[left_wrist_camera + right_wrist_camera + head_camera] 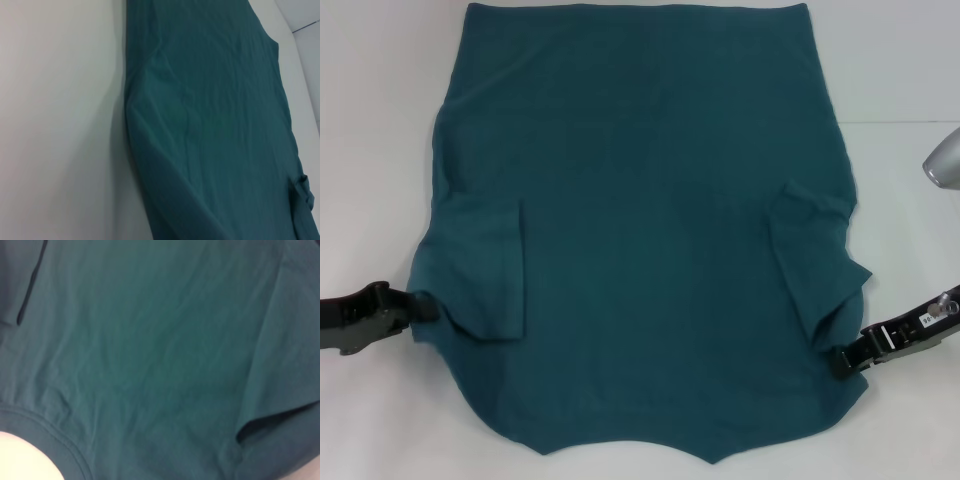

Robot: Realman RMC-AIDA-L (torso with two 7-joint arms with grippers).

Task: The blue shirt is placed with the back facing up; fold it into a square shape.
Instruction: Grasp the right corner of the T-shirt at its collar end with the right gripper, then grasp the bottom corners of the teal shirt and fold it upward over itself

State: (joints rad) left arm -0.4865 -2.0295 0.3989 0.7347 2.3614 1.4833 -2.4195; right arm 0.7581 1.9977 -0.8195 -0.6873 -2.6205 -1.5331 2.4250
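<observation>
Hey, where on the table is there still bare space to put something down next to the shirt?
Bare white table shows left of the blue shirt, beyond the left gripper, and right of it, above and below the right gripper. The middle is covered by the shirt; its near side edges are crowded by both grippers.

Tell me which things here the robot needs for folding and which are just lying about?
For the job:
- shirt, spread flat, both sleeves already folded in
- left gripper, at the shirt's left edge
- right gripper, at the shirt's right edge

Just there:
- table, white, only bears the shirt
- grey metal part at the right edge; I cannot tell what it is
</observation>
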